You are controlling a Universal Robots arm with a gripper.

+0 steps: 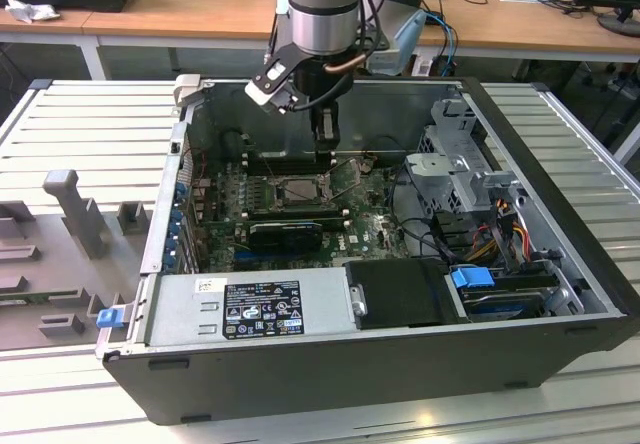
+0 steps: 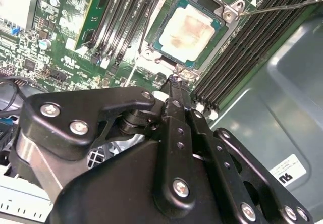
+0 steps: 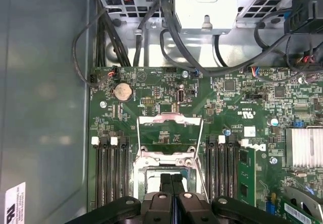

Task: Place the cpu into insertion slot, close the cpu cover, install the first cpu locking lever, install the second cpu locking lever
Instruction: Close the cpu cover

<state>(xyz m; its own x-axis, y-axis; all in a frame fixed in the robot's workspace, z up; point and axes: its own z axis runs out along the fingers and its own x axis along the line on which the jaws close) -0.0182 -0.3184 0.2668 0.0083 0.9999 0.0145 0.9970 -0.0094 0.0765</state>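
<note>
We are recording the cpu (image 2: pixel 189 32), a small thin square chip with a pale silvery-grey metal top carrying a brownish smear, as sitting flat inside the insertion slot (image 2: pixel 229 13), a square socket with a silvery-black metal rim and screws at its corners. In the second wrist view nothing is covering the chip.

We are noting the cpu cover (image 3: pixel 170 118), a thin silvery metal frame plate with a large square cut-out, as swung open away from the socket; the green board is showing through its cut-out. Two thin metal wire levers (image 3: pixel 137 143) are running along either side of that open frame, and whether they are hooked we cannot tell.

We are finding the black end effector (image 2: pixel 174 80) clenched, its two fingers (image 3: pixel 165 181) pressed side by side with nothing visible between them. Its tip is hanging just beside one corner of the socket rim; whether it is touching we cannot tell. In the exterior view the end effector (image 1: pixel 325 149) is reaching down into the case just behind the socket.

Long black memory slots (image 3: pixel 108 173) are flanking the socket on both sides of the green motherboard (image 3: pixel 237 98), and a round silver coin cell (image 3: pixel 122 91) is lying beyond the open cover. The board is lying inside an open black computer case (image 1: pixel 400 364), which is resting on a ribbed grey metal bench (image 1: pixel 80 114).
</note>
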